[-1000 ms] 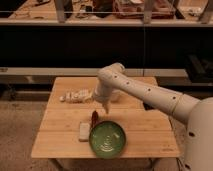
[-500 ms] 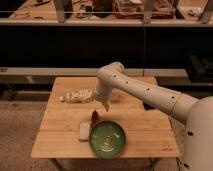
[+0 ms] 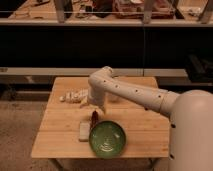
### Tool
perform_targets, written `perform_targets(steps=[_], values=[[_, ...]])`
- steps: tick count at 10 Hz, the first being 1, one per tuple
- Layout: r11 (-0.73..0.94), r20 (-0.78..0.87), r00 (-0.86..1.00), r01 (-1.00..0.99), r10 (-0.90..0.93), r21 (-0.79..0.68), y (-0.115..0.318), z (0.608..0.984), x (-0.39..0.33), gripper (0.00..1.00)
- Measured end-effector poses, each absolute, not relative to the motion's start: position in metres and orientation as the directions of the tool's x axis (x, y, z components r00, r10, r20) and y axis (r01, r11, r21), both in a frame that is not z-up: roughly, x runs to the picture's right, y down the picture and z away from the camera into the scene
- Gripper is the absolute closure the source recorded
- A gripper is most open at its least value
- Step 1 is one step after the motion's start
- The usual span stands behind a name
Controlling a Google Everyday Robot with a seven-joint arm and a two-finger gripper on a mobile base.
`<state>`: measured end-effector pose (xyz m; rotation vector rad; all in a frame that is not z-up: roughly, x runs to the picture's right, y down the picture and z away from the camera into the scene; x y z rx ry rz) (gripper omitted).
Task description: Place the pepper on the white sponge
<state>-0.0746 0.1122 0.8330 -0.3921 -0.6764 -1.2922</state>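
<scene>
The pepper (image 3: 94, 118) is a small dark red sliver lying on the wooden table (image 3: 60, 135), just off the upper left rim of the green bowl. The white sponge (image 3: 84, 131) lies flat on the table to the pepper's lower left, close beside it and left of the bowl. My gripper (image 3: 97, 106) points down from the white arm, just above the pepper's far end. It does not touch the pepper.
A green bowl (image 3: 107, 138) sits near the table's front edge, right of the sponge. A long white lumpy object (image 3: 74, 96) lies at the back left of the table. The white arm (image 3: 135, 93) spans the table's right half. Dark shelving stands behind.
The gripper has shifted slightly down and to the left, closer to the pepper. The pepper, sponge and bowl have not moved.
</scene>
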Motion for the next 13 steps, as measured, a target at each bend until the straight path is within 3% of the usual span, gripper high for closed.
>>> perform_targets(steps=[8,9,13], values=[[0.197,0.686,0.065,0.973,-0.725,0.116,0.154,0.867,-0.083,0.21],[0.200,0.690,0.066,0.973,-0.721,0.116,0.154,0.869,-0.083,0.26],[0.204,0.707,0.063,0.972,-0.704,0.117,0.156,0.872,-0.088,0.65]])
